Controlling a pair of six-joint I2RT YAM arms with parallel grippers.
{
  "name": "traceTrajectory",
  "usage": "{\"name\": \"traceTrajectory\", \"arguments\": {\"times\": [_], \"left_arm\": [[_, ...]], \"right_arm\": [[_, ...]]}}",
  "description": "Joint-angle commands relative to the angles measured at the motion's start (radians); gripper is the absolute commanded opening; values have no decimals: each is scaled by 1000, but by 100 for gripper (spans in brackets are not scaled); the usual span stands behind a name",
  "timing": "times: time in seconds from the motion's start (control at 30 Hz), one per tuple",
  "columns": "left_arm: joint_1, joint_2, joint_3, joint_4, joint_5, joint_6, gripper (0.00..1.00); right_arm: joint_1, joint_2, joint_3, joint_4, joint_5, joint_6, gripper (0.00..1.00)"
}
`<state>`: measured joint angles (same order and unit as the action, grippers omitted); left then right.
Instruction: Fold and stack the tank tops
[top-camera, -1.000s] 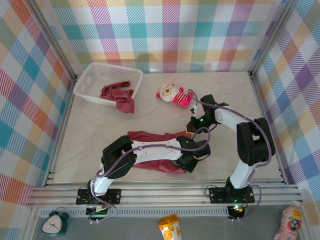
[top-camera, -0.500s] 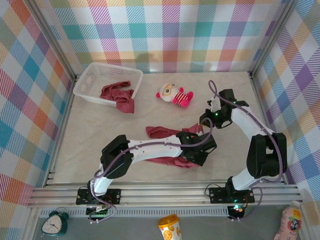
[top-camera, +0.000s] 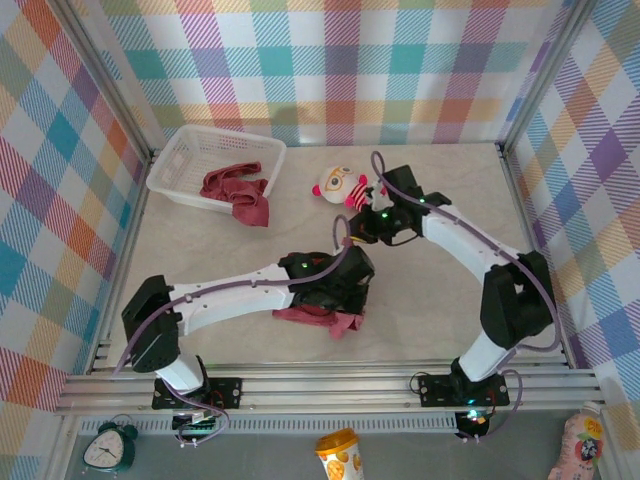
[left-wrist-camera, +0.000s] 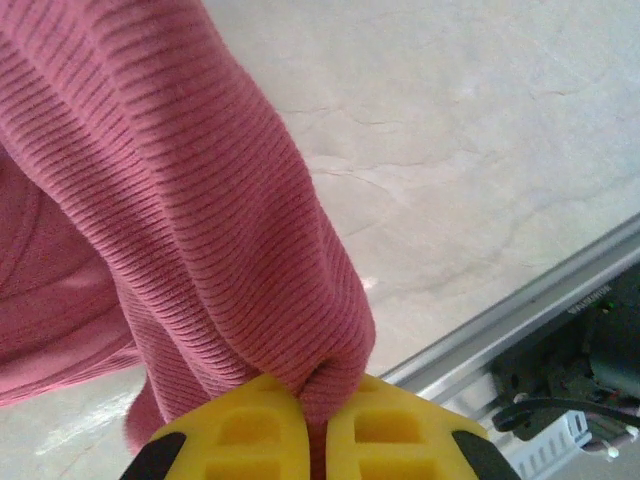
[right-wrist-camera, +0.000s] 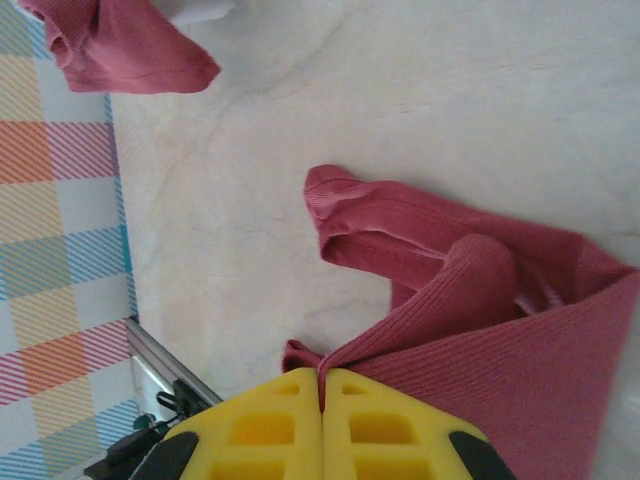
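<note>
Left gripper and right gripper both pinch the tank top thinly, so it could slip and bunch the fold, and the doll at 12 o'clock of the right gripper risks a bump.

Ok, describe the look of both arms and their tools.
The left arm and right arm have white link shells, black joint housings and purple cables looped along them. The left tool and right tool have bright yellow fingers with moulded rectangular recesses and black corners.
</note>
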<state>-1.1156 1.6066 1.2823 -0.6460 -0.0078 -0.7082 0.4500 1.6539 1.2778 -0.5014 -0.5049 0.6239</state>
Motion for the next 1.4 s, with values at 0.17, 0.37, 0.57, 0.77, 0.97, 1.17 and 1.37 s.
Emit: {"name": "traceTrajectory", "arguments": {"times": [0.17,0.37,0.57,0.77,0.97,1.17,1.37], "left_arm": [[129,-166,-209,97,48,-42,7],[145,-149,-167,117,100,-28,7],[97,-57,-78,260,134,-67,7],[84,10,-93,412,126,-112,4],[113,-75,-248,500,117,-166,4],[168,-172,-402,579,121,-207,5],[200,-242,-466,518,113,-215,8]], "right_arm": [[94,123,117,81,69,114,6],[87,77,91,51,128,67,4],[6,-28,29,-15,176,-6,4],[-58,-95,-17,-42,170,-45,3],[-9,-29,-4,25,135,10,3],[75,77,80,54,145,63,4],[155,184,161,77,154,95,4]]}}
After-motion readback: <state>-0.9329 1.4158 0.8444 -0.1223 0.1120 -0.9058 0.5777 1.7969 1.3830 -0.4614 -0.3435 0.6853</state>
